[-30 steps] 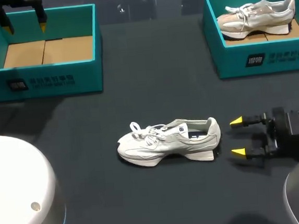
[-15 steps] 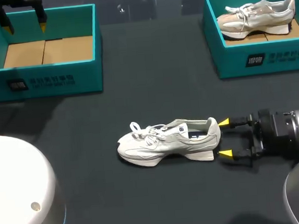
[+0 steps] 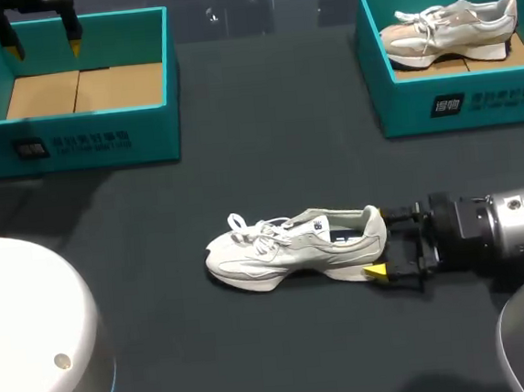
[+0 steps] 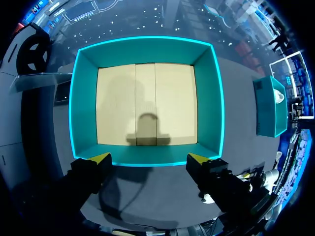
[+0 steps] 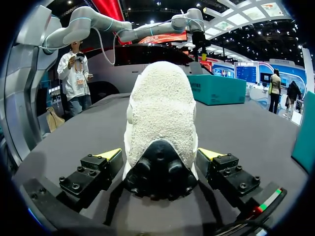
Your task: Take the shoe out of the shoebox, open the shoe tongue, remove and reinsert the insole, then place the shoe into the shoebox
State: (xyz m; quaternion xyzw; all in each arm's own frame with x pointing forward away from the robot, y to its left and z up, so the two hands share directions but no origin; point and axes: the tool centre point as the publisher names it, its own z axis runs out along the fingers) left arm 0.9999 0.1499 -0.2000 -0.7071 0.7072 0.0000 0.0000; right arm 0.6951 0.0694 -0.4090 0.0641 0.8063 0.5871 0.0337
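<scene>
Sneaker point(image 3: 294, 248), grey-white mesh with laces, stands on its sole on the dark table point(image 3: 266, 141), outside both boxes, toe toward my left side. At the sneaker's heel is the right gripper point(image 3: 379, 243), fingers apart, one each side of the heel. The right wrist view shows thin gaps, so it is not clamped. Far beyond the sneaker's toe end is a teal cardboard shoebox point(image 3: 83, 138) with a bare brown floor. The left gripper point(image 3: 43, 48) hangs over its near part, fingers spread wide. Far beyond the sneaker's heel end, a second teal shoebox point(image 3: 456, 106) holds a second pale sneaker point(image 3: 449, 28).
</scene>
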